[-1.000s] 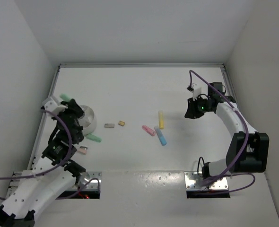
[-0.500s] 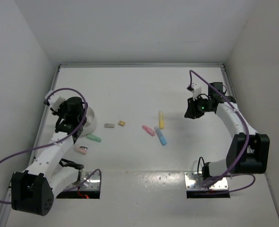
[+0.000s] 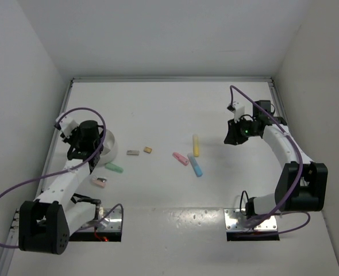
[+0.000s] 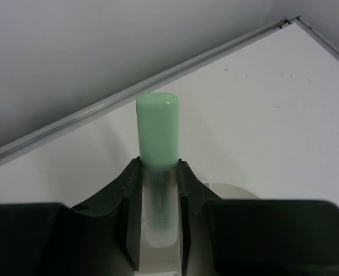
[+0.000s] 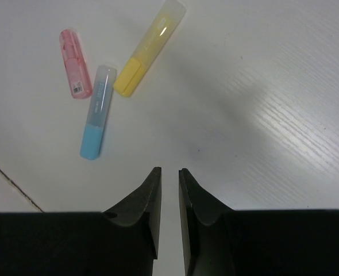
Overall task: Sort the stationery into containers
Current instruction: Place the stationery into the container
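Note:
My left gripper [image 3: 88, 135] is shut on a green marker [image 4: 157, 135], whose cap sticks out past the fingertips; it is held by the left edge of the white bowl [image 3: 110, 145], whose rim shows under the jaws in the left wrist view [image 4: 234, 190]. The arm hides the held marker in the top view. A second green marker [image 3: 114, 168] and a pink block [image 3: 99, 182] lie near the bowl. My right gripper [image 3: 234, 137] is empty, its jaws almost together, above bare table. Pink [image 5: 75, 71], blue [image 5: 97, 112] and yellow [image 5: 149, 47] markers lie ahead of it.
A grey block [image 3: 133, 153] and a tan block [image 3: 148, 149] lie between the bowl and the markers. White walls close the table at the left, back and right. A metal rail [image 4: 158, 86] runs along the back edge.
My left arm has lowered the gripper with the green marker and moved it a little to the left. The right arm has not moved.

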Controlling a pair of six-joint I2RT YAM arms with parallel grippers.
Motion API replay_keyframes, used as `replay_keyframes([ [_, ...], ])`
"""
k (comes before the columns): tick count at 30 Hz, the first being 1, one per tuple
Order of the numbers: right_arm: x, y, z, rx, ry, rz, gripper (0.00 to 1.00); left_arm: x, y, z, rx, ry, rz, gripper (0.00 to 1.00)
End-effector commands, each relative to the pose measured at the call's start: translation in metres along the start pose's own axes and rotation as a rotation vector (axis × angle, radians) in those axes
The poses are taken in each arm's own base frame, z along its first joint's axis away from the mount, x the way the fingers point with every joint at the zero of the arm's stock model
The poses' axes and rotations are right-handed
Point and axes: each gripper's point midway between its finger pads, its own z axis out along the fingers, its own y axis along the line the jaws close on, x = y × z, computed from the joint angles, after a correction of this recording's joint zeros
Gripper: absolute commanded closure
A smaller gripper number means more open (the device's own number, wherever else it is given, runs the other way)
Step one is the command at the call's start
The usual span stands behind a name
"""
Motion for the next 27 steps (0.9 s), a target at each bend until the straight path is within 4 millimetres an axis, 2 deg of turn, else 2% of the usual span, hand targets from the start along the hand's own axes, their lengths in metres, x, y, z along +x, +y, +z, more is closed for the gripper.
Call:
replay_keyframes([
  [1,-0.024,0.003,-0.011,-0.001,-0.069,-0.067,0.81,0.0,-0.008,0.005,0.017,-0.006,-0.018,1.0],
  [3,-0.024,0.003,-0.011,-0.001,-0.069,-0.067,0.81,-0.001,-0.014,0.004,0.03,-0.008,-0.024,1.0],
  [10,-0.022,0.004,-0.011,-0.004,-0.062,-0.062,0.81,0.02,-0.018,0.008,0.019,0.021,0.041,1.0],
  [13,-0.022,0.004,-0.011,-0.004,-0.062,-0.071,0.81,0.025,-0.025,0.009,0.022,0.032,0.052,0.94],
  [14,-0.022,0.004,-0.011,-0.004,-0.062,-0.071,0.81,0.029,-0.024,0.01,0.015,0.042,0.058,0.87],
  [16,-0.022,0.004,-0.011,-0.004,-0.062,-0.071,0.81,0.03,-0.023,0.01,0.002,0.045,0.054,0.83],
  [17,-0.022,0.004,-0.011,-0.004,-0.062,-0.071,0.81,0.032,-0.023,0.011,-0.001,0.049,0.062,0.71],
  [20,-0.023,0.005,-0.011,-0.012,-0.066,-0.071,0.81,0.029,-0.022,0.011,-0.008,0.044,0.062,0.49],
  [21,-0.023,0.005,-0.011,-0.012,-0.066,-0.071,0.81,0.023,-0.023,0.011,-0.012,0.03,0.047,0.49],
  [22,-0.023,0.005,-0.011,-0.012,-0.066,-0.071,0.81,0.024,-0.022,0.011,-0.015,0.035,0.057,0.49],
  [23,-0.023,0.005,-0.011,-0.012,-0.066,-0.071,0.81,0.022,-0.022,0.01,-0.013,0.031,0.049,0.44],
  [24,-0.023,0.005,-0.011,-0.012,-0.066,-0.071,0.81,0.019,-0.022,0.009,-0.01,0.026,0.04,0.42],
  [25,-0.023,0.005,-0.011,-0.012,-0.066,-0.071,0.81,0.017,-0.023,0.009,-0.011,0.028,0.043,0.42],
  [26,-0.023,0.005,-0.011,-0.012,-0.066,-0.071,0.81,0.011,-0.022,0.008,-0.014,0.015,0.019,0.47],
  [27,-0.023,0.005,-0.011,-0.012,-0.066,-0.071,0.81,0.005,-0.021,0.007,-0.022,0.003,0.01,0.68],
])
